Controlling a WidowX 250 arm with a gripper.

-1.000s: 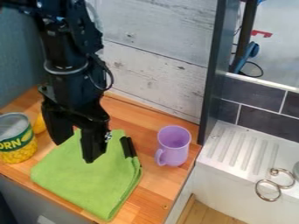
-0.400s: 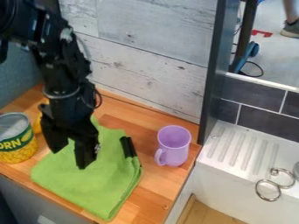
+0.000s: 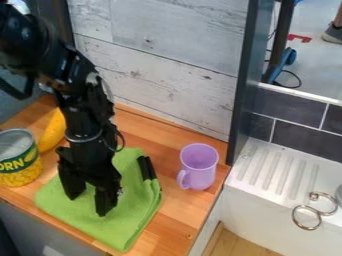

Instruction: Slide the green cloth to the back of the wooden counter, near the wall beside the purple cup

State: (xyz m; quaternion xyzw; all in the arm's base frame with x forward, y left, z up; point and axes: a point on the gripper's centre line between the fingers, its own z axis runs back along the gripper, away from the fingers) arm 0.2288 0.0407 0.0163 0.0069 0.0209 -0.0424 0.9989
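Over the left part of the folded green cloth [image 3: 120,227] hangs my black gripper [image 3: 87,204], its two fingers apart and pointing down, with nothing seen between them. Whether the fingertips touch the cloth I cannot tell. A black object [image 3: 146,168], perhaps a handle, lies at the cloth's upper right edge. To the right of the cloth, a purple mug [image 3: 200,167] stands upright with its handle toward the lower left. The corn can [image 3: 19,159] is upright at the left edge of the counter. Behind it lies a yellow object [image 3: 52,132], partly hidden by the arm.
The wooden counter [image 3: 175,205] is bounded by a whitewashed plank wall [image 3: 160,80] behind and a dark upright post [image 3: 242,95] at the right. Beyond the post is a white sink [image 3: 267,172] with a ridged ledge and metal rings [image 3: 306,217].
My gripper has come down and toward the front of the counter, lower over the cloth. More of the yellow object shows. The cloth, mug and can have not moved.
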